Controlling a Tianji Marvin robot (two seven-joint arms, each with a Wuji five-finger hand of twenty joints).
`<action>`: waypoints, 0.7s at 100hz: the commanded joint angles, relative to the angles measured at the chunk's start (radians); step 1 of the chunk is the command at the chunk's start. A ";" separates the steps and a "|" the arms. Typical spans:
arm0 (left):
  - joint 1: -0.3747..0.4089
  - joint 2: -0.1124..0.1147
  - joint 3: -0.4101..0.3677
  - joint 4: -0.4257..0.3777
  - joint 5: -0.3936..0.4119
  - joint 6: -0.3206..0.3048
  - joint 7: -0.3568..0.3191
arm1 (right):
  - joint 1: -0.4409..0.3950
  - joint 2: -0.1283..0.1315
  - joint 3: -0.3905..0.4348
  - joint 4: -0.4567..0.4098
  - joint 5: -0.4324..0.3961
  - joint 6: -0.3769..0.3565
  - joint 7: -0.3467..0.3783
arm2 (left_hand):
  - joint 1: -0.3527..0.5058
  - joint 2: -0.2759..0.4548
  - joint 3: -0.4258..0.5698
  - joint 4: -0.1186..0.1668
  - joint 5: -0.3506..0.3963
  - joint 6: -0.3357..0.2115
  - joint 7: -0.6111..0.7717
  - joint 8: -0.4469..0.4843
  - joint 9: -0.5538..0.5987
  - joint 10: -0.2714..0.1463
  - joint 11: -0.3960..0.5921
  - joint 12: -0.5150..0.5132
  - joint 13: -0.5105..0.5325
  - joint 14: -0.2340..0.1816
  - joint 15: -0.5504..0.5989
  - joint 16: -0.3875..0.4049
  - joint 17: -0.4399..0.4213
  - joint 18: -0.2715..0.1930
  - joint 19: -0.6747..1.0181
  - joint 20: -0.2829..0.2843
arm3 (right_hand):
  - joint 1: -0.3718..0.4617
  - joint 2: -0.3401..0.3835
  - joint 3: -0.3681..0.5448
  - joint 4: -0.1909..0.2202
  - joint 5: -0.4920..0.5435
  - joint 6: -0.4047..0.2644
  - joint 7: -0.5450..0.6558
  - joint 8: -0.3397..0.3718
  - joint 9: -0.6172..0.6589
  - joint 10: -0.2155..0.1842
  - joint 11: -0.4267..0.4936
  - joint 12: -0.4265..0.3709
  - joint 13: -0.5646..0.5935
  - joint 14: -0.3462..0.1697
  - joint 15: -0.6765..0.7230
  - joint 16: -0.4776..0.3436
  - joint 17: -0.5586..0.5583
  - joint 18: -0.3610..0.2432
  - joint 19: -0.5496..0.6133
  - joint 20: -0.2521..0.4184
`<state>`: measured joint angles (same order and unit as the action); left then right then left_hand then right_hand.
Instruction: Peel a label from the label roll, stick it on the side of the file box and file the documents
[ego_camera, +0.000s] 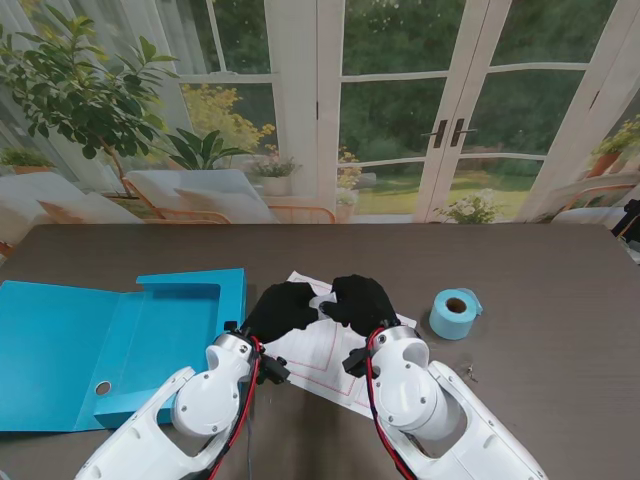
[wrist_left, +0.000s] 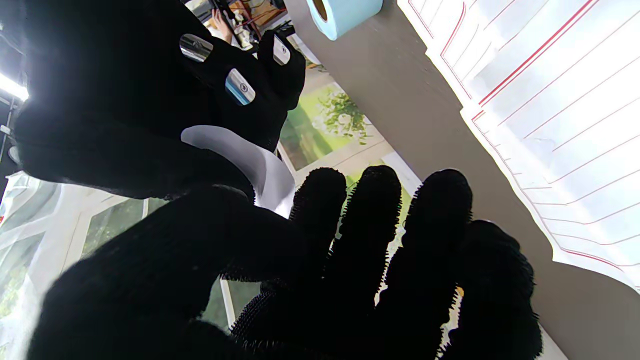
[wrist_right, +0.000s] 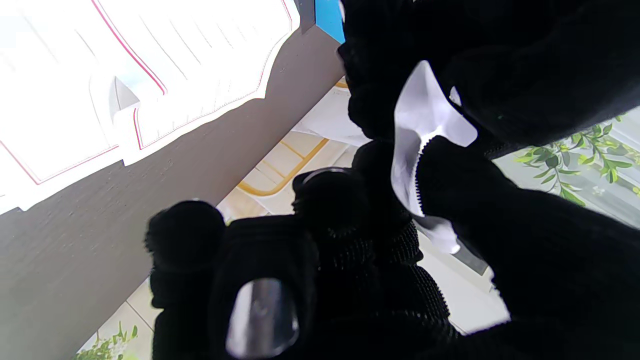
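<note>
My left hand (ego_camera: 282, 310) and right hand (ego_camera: 362, 300), both in black gloves, meet fingertip to fingertip just above the white documents (ego_camera: 325, 355) at the table's middle. Between them is a small white label (wrist_left: 250, 165), curled and pinched by my right hand. In the right wrist view the label (wrist_right: 420, 130) sits under my right thumb, with the left hand (wrist_right: 475, 50) opening beside it. The blue label roll (ego_camera: 455, 313) stands alone to the right of the papers. The blue file box (ego_camera: 100, 345) lies open flat at the left.
A small metal object (ego_camera: 468, 373) lies on the dark table (ego_camera: 560, 270) near my right forearm. The documents carry red ruled lines (wrist_left: 560, 125) and lie fanned, several sheets overlapping. The file box lid reaches the table's left edge.
</note>
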<state>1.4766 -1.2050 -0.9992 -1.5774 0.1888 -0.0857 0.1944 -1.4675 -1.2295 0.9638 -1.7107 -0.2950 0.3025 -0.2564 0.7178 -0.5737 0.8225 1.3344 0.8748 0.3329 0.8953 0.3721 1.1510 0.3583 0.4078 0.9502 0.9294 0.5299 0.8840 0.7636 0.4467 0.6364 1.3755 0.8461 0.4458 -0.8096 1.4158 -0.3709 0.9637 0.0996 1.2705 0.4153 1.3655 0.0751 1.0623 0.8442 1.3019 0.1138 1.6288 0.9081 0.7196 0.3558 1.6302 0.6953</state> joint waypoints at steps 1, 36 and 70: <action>0.009 -0.005 -0.003 -0.008 -0.008 0.006 -0.013 | -0.005 -0.002 0.002 -0.002 0.007 0.000 0.018 | -0.019 0.049 -0.067 0.000 -0.007 0.017 -0.100 -0.008 -0.040 0.022 -0.027 -0.153 -0.033 0.054 -0.055 -0.026 -0.070 -0.007 -0.045 -0.027 | -0.012 -0.057 0.128 -0.017 0.036 0.046 0.049 0.031 0.085 0.001 0.045 0.003 0.013 -0.147 0.052 0.017 0.412 -0.032 0.068 0.022; 0.029 -0.005 -0.025 -0.033 -0.046 0.027 -0.021 | -0.001 0.000 0.018 0.006 0.024 0.005 0.029 | -0.085 0.203 -0.280 -0.170 -0.019 0.031 -0.524 -0.081 -0.134 0.076 -0.187 -0.376 -0.186 0.087 -0.302 -0.132 -0.209 -0.020 -0.227 -0.150 | -0.003 -0.045 0.116 -0.017 0.026 0.044 0.044 0.039 0.083 0.007 0.036 -0.004 0.013 -0.143 0.048 0.019 0.412 -0.032 0.067 0.023; 0.065 0.001 -0.094 -0.086 -0.026 0.045 -0.012 | -0.004 0.006 0.033 0.003 0.025 0.005 0.048 | -0.097 0.239 -0.296 -0.197 -0.013 0.024 -0.625 -0.102 -0.162 0.093 -0.218 -0.428 -0.235 0.091 -0.381 -0.169 -0.252 -0.034 -0.298 -0.187 | -0.001 -0.034 0.103 -0.016 0.019 0.043 0.039 0.048 0.083 0.011 0.026 -0.005 0.013 -0.141 0.045 0.018 0.410 -0.032 0.062 0.023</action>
<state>1.5312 -1.2061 -1.0743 -1.6419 0.1506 -0.0492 0.1922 -1.4668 -1.2234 0.9946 -1.7050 -0.2714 0.3058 -0.2251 0.6540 -0.3684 0.5475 1.1747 0.8635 0.3686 0.2881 0.2792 1.0194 0.4356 0.2006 0.5341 0.7115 0.5930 0.5178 0.6015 0.2213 0.6332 1.0998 0.6649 0.4459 -0.8096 1.4159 -0.3709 0.9637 0.0993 1.2705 0.4250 1.3655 0.0746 1.0628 0.8442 1.3019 0.1130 1.6295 0.9086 0.7196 0.3551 1.6307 0.6961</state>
